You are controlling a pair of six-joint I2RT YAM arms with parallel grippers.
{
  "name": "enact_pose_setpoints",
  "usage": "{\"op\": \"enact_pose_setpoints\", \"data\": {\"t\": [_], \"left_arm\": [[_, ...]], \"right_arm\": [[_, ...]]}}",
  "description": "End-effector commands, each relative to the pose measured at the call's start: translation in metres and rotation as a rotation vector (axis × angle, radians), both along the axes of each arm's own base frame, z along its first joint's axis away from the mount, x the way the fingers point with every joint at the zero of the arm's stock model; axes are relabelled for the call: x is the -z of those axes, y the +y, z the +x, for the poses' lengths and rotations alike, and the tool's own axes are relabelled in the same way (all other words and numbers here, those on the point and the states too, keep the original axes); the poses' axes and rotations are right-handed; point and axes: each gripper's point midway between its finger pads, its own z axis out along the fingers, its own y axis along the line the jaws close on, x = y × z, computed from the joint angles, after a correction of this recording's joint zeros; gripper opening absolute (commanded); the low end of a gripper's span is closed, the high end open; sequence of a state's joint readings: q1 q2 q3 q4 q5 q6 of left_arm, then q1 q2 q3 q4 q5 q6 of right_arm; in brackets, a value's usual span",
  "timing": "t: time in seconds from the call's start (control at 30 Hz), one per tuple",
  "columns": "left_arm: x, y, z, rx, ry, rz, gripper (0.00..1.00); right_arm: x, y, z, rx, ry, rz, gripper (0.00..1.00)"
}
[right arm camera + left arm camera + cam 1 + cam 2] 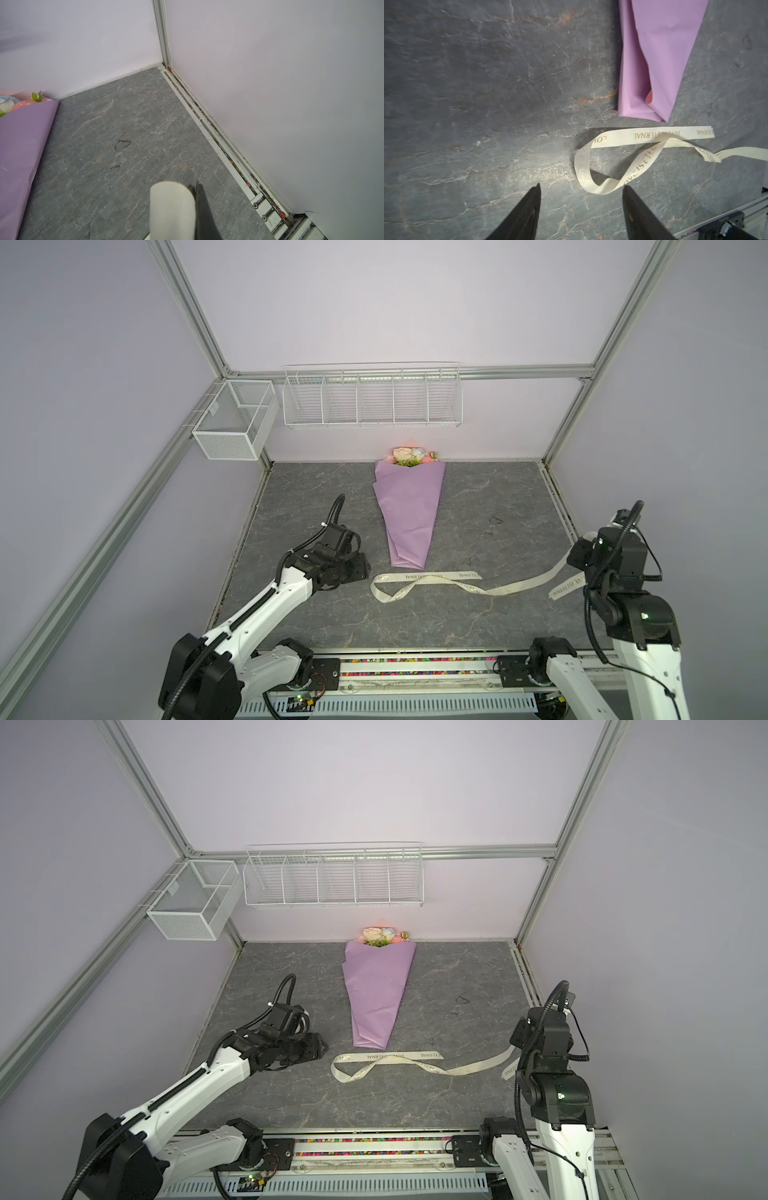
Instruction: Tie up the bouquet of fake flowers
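The bouquet of fake flowers (409,456) (384,936) lies on the grey table, its heads by the back wall and its stems hidden in a lilac paper cone (409,514) (660,52). A cream lettered ribbon (415,576) (654,135) lies looped just in front of the cone's narrow end and trails off to the right. My left gripper (365,568) (581,185) is open and empty, low over the table at the loop's left end. My right gripper (582,549) (194,187) is shut on the ribbon (172,207) near its right end and holds it above the table.
A white wire basket rack (372,400) hangs on the back wall and a mesh box (232,423) on the left frame. A metal rail (218,141) runs along the table's right edge. The arms' base rail (415,668) lines the front.
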State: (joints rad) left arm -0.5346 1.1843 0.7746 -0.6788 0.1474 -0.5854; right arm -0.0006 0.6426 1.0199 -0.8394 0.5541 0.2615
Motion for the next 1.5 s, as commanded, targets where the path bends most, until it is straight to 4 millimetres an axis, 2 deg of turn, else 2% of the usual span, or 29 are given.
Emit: {"op": "enact_pose_setpoints", "data": {"t": [0.0,0.07,0.27,0.4,0.63,0.7,0.8,0.9,0.93,1.03,1.1,1.2,1.37,1.47], "left_arm": [[0.003,-0.013,0.005,0.057,0.040,-0.013,0.62],[0.013,-0.016,0.004,0.073,0.079,-0.005,0.62],[0.026,-0.031,0.005,0.098,0.115,-0.009,0.60],[0.039,-0.035,0.002,0.114,0.136,0.072,0.57],[0.064,-0.037,-0.002,0.144,0.200,0.164,0.44],[0.069,-0.040,-0.002,0.155,0.211,0.174,0.38],[0.071,-0.040,0.002,0.151,0.202,0.189,0.24],[0.064,-0.033,0.007,0.126,0.167,0.221,0.07],[0.058,-0.028,0.010,0.108,0.145,0.240,0.00],[0.032,-0.006,0.018,0.035,0.077,0.277,0.00],[0.009,0.017,0.023,-0.042,0.031,0.266,0.00],[-0.037,0.066,0.023,-0.227,-0.088,0.247,0.00],[-0.124,0.143,0.003,-0.492,-0.404,0.231,0.00],[-0.149,0.187,-0.006,-0.627,-0.423,0.301,0.00]], "right_arm": [[-0.005,0.002,0.006,-0.018,-0.029,0.005,0.06],[-0.002,0.004,0.008,-0.029,-0.024,0.009,0.06],[0.006,0.007,0.010,-0.044,-0.008,0.015,0.06],[0.009,0.008,0.010,-0.051,-0.003,0.016,0.06],[0.011,0.009,0.012,-0.066,0.006,0.011,0.06],[0.012,0.009,0.012,-0.068,0.009,0.010,0.06],[0.015,0.009,0.012,-0.068,0.018,0.008,0.06],[0.016,0.008,0.012,-0.063,0.020,0.007,0.06],[0.015,0.008,0.012,-0.063,0.019,0.005,0.06],[0.019,0.009,0.015,-0.067,0.028,0.012,0.06],[0.019,0.012,0.017,-0.076,0.025,0.025,0.06],[0.019,0.015,0.021,-0.089,0.013,0.042,0.06],[0.014,0.030,0.033,-0.167,-0.040,0.095,0.06],[0.024,0.040,0.043,-0.204,-0.023,0.154,0.06]]}}
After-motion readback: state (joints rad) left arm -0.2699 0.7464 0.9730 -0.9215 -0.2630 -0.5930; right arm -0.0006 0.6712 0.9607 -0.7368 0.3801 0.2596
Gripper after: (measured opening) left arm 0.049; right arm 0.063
